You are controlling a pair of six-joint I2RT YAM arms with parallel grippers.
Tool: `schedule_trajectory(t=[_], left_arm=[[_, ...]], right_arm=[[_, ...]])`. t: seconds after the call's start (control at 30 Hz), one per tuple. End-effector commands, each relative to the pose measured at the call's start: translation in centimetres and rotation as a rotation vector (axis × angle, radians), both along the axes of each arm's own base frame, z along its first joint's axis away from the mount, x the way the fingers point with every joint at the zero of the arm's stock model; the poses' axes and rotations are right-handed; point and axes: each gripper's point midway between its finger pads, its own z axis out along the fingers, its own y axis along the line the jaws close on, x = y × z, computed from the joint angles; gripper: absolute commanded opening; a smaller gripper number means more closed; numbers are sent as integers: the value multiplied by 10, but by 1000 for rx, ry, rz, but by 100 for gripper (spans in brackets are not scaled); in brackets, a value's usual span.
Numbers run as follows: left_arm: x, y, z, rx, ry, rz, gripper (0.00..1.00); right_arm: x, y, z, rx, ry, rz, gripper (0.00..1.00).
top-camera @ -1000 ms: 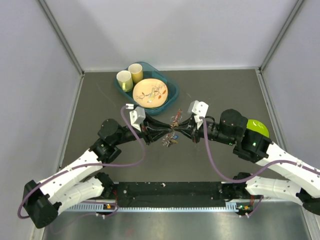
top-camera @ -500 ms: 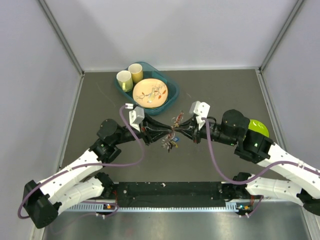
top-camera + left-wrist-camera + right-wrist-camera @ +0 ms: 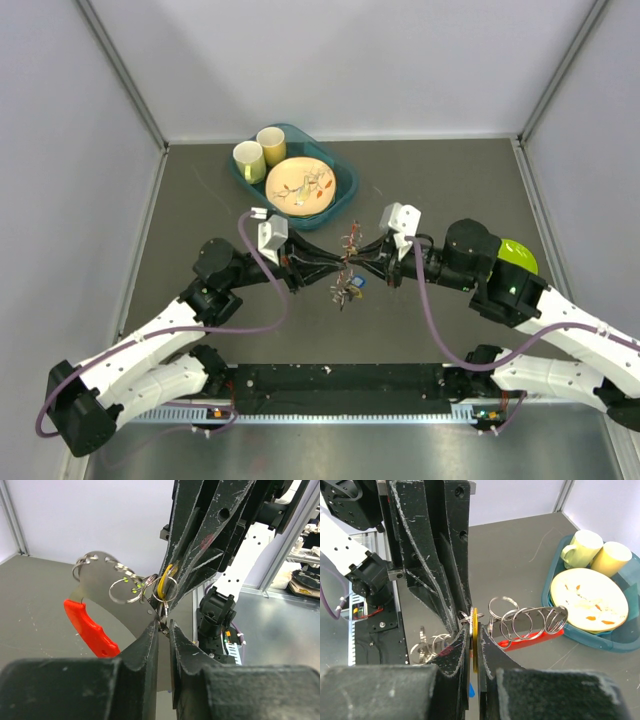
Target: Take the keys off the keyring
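Both grippers meet above the middle of the table. The keyring, a curved metal plate with several small rings and a red clip (image 3: pixel 89 626), hangs between them (image 3: pixel 351 240). My left gripper (image 3: pixel 163 626) is shut on a small metal ring at the plate's end. My right gripper (image 3: pixel 474 636) is shut on a yellow-headed key (image 3: pixel 475 647), which shows in the left wrist view between its black fingers (image 3: pixel 163 582). Further keys (image 3: pixel 343 291) dangle below the fingertips, one with a blue head (image 3: pixel 357 282). The red clip (image 3: pixel 532 639) lies behind the rings in the right wrist view.
A teal tray (image 3: pixel 345 185) at the back holds two cups (image 3: pixel 249 160) (image 3: pixel 271 142) and an orange-patterned plate (image 3: pixel 300 187). A lime-green plate (image 3: pixel 518 255) lies behind my right arm. Grey walls close in the table on three sides.
My left gripper's jaws have closed a little more. The dangling keys have swung, and the blue head now shows to the right. Both arms have barely shifted.
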Motion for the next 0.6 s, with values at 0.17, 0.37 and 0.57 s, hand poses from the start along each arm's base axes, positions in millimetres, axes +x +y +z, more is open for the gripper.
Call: schedule_trajectory(t=[0.17, 0.37, 0.57], left_arm=[[-5, -1, 23, -47, -10, -25, 0], [1, 1, 22, -53, 19, 24, 0], [17, 4, 13, -15, 2, 164, 0]], right_arm=[[-1, -2, 32, 111, -55, -5, 0], [6, -5, 23, 80, -27, -51, 0], [21, -12, 10, 7, 36, -154, 11]])
